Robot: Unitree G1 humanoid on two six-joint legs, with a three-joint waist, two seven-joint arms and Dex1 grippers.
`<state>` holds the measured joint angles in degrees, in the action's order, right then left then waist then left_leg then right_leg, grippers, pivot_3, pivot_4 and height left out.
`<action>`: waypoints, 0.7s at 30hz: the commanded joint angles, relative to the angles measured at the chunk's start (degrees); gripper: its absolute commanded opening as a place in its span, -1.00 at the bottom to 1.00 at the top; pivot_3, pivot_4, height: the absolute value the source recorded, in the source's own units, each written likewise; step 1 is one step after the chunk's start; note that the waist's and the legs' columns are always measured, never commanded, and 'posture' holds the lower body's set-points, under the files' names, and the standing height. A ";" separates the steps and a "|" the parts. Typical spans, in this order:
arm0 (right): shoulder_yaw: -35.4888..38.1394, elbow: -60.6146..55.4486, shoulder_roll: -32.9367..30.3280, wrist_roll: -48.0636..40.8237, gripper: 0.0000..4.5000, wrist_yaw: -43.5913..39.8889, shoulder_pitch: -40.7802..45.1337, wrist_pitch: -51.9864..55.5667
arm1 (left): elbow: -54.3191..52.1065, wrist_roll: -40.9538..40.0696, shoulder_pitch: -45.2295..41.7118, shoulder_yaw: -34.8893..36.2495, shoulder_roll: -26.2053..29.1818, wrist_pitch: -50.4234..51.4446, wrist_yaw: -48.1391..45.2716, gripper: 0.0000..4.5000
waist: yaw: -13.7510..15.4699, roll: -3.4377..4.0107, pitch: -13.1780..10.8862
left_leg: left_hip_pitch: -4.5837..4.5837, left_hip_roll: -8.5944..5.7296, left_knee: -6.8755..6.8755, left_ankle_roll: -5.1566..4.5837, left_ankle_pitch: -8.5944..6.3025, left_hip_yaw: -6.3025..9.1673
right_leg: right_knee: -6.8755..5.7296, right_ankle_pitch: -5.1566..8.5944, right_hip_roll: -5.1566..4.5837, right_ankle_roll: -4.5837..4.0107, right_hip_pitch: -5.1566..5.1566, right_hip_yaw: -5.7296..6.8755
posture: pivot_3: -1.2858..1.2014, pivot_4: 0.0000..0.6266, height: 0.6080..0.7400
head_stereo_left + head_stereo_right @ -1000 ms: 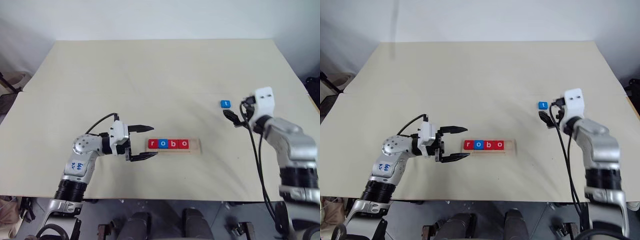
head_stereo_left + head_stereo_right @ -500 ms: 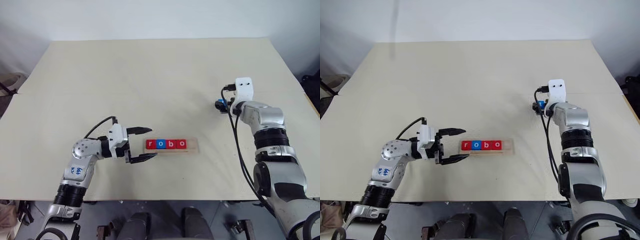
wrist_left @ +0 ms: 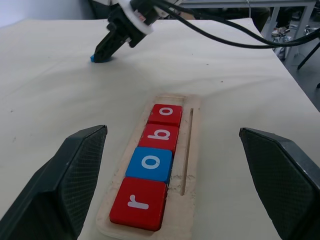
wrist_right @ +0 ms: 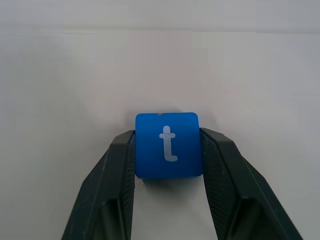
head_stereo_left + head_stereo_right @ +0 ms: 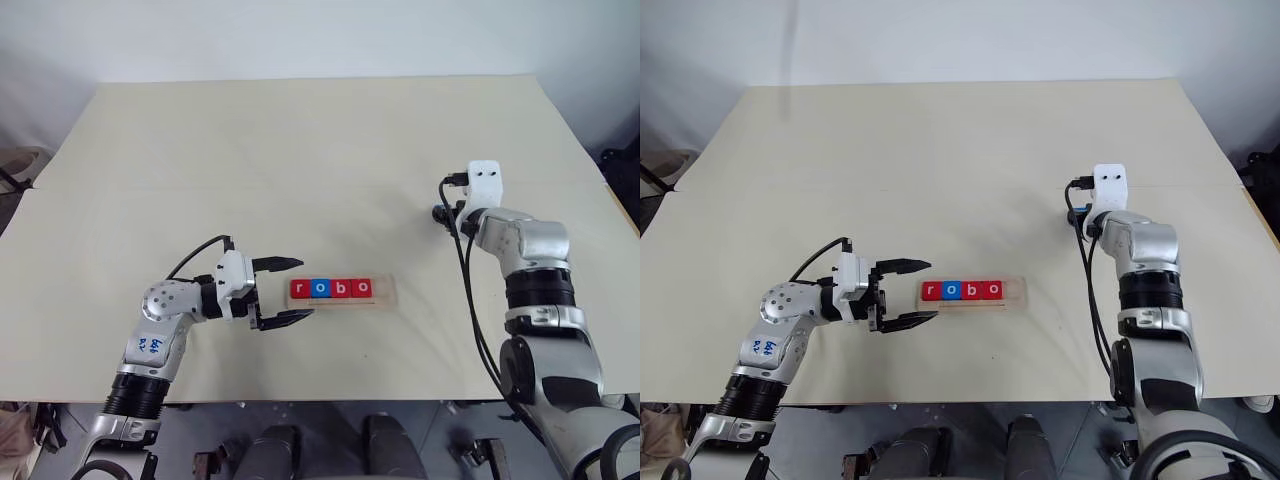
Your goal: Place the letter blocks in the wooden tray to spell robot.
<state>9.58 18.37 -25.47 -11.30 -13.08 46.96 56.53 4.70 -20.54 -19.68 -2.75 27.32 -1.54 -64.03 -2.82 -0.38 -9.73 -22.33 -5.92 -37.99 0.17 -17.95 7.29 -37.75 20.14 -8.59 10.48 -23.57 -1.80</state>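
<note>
1. Your right pincer (image 4: 167, 200) has come down over the blue t block (image 4: 168, 144) and closed in on it since a second ago, when its fingers stood wide and short of the block. Each finger now presses 1 side of the block, which looks to sit on the table (image 5: 300, 160) still, not lifted.
2. Your left pincer (image 5: 285, 291) has not moved: it hangs level with its fingers spread wide, just beside the r end of the wooden tray (image 5: 385, 291), holding nothing.
3. For the task, this looks like the grasp of the last letter. I judge the job as nearly done: 4 of the 5 letter blocks are seated, and only the t has to be carried over.
4. The tray is a pale wood strip with rounded corners and a long groove. In it lie a red r (image 3: 138, 203), a blue o (image 3: 150, 163), a red b (image 3: 159, 136) and a red o (image 3: 165, 114), edge to edge, reading "robo".
5. The 1 free place is at the tray's end past the last o. The t block lies well apart from the tray, beyond that end.
6. The t block is a small flat blue square with rounded corners and a white lowercase letter, facing up.
</note>
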 commanded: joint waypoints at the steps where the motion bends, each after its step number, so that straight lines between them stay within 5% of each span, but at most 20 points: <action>1: 1.51 -18.26 -2.39 -2.94 -0.35 -1.20 -6.91 8.93 | -1.96 -1.27 -0.18 0.43 0.51 0.08 -0.92 1.00 | 0.28 0.00 0.00 | -0.02 0.00 0.01 0.00 0.00 0.00 | 0.01 0.00 -0.01 0.00 0.00 0.00 | 0.03 -0.52 1.00; 8: 7.37 -49.25 -0.04 -5.79 -0.35 0.82 -27.39 22.96 | -2.12 -2.23 -0.97 0.54 0.95 0.87 -2.41 1.00 | 1.32 0.00 0.00 | -0.02 -0.01 -0.01 0.00 0.00 -0.06 | 0.06 0.00 0.00 0.01 0.00 -0.07 | 0.03 -0.52 1.00; 16: 7.91 -59.34 4.37 -4.93 -0.35 3.32 -34.45 26.38 | -2.58 -2.66 -1.55 0.34 1.25 2.02 -3.54 1.00 | 1.25 0.00 0.01 | 0.03 0.01 0.04 0.00 0.00 -0.05 | 0.08 0.00 0.02 0.00 0.00 -0.10 | 0.03 -0.52 1.00; 21: 8.55 -60.03 4.41 -5.89 0.40 2.32 -33.65 25.21 | -2.02 -2.42 -2.77 0.23 0.98 2.31 -3.70 1.00 | 1.33 0.00 0.01 | 0.03 -0.03 0.03 0.00 0.00 -0.05 | 0.10 0.00 0.00 0.00 0.01 -0.10 | 0.03 -0.52 1.00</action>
<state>16.77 -39.04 -20.67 -16.69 -10.25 12.82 82.57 3.84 -22.22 -22.16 -2.83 28.02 0.82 -67.38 -1.49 -0.38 -9.72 -22.29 -5.95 -37.96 0.17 -17.95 7.24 -37.65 20.14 -8.59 10.48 -23.56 -1.90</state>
